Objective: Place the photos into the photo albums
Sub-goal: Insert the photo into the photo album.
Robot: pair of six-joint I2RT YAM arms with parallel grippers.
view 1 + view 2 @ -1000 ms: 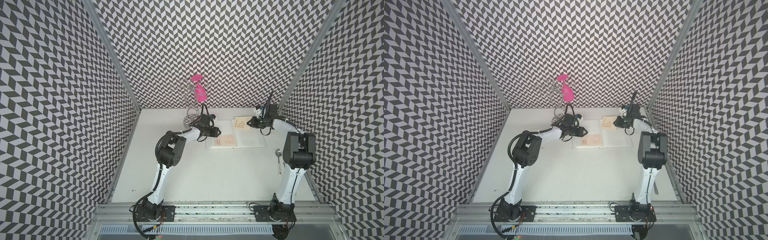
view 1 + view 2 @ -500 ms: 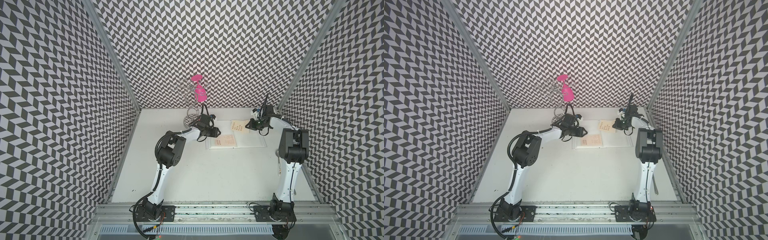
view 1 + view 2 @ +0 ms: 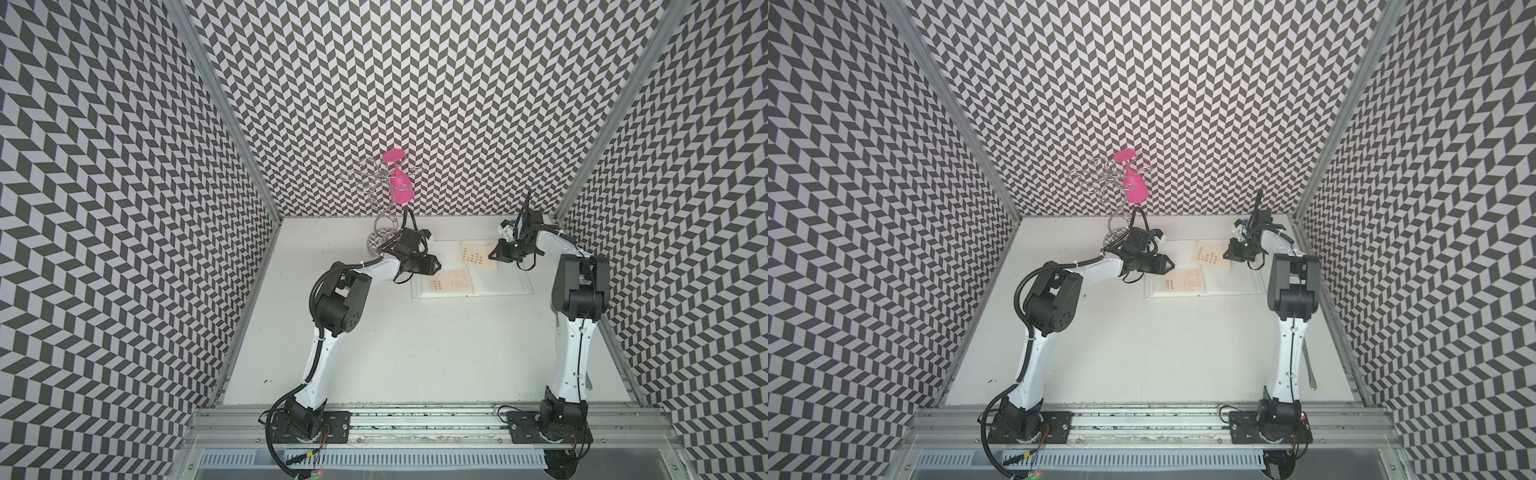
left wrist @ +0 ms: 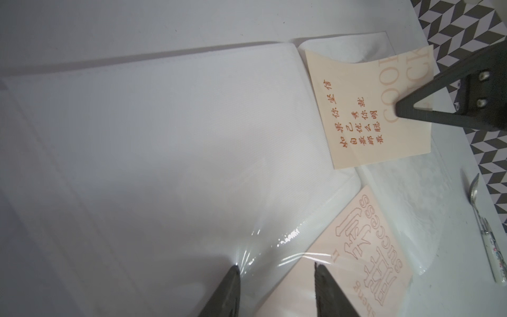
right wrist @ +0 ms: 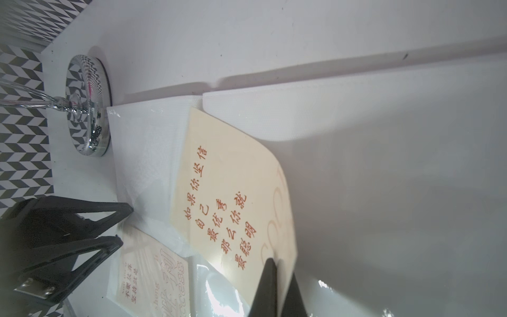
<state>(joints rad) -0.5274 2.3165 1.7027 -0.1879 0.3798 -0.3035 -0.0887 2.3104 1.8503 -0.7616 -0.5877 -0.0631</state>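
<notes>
Open album (image 3: 503,282), right claw (image 3: 493,255) holding cream card (image 3: 476,255) over it, left claw (image 3: 438,263) at its edge

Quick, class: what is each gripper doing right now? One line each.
Left gripper: open, tips at the clear sleeve of the photo album, nothing visibly gripped.
Right gripper: shut on the cream card.

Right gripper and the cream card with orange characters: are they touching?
Touching. The right wrist view shows the right gripper shut on the cream card, whose edge runs between its two fingers.
</notes>
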